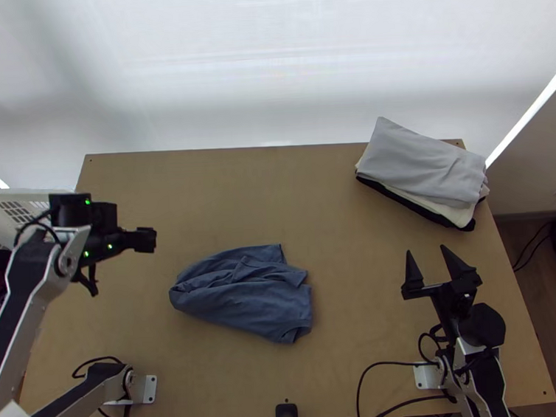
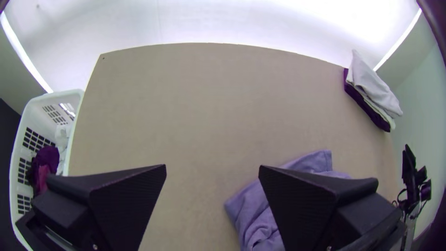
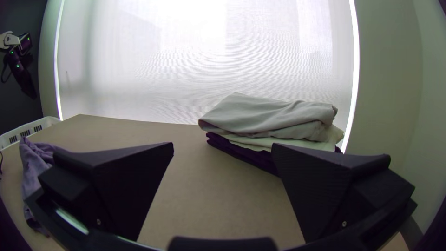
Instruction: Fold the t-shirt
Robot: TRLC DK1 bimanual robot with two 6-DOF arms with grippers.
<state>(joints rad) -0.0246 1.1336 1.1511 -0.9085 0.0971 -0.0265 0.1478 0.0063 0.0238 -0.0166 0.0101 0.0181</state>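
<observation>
The blue-grey t-shirt [image 1: 245,293] lies bunched near the middle of the table, its narrow end to the left and layered edges to the right. My left gripper [image 1: 145,239] hangs to the upper left of the shirt, apart from it. In the left wrist view this gripper [image 2: 212,172] stands open with nothing between its fingers, and the shirt [image 2: 260,218] is partly hidden behind one finger. Well right of the cloth is my right gripper [image 1: 428,265], open and holding nothing. The right wrist view also has that gripper [image 3: 223,151], with part of the shirt [image 3: 35,162] beyond one finger.
A stack of folded cloths [image 1: 424,169], grey on top, lies at the table's far right corner. Beside the table's left edge stands a white basket [image 2: 28,121] with clothes in it. Black cables run along the near edge of the table [image 1: 337,206].
</observation>
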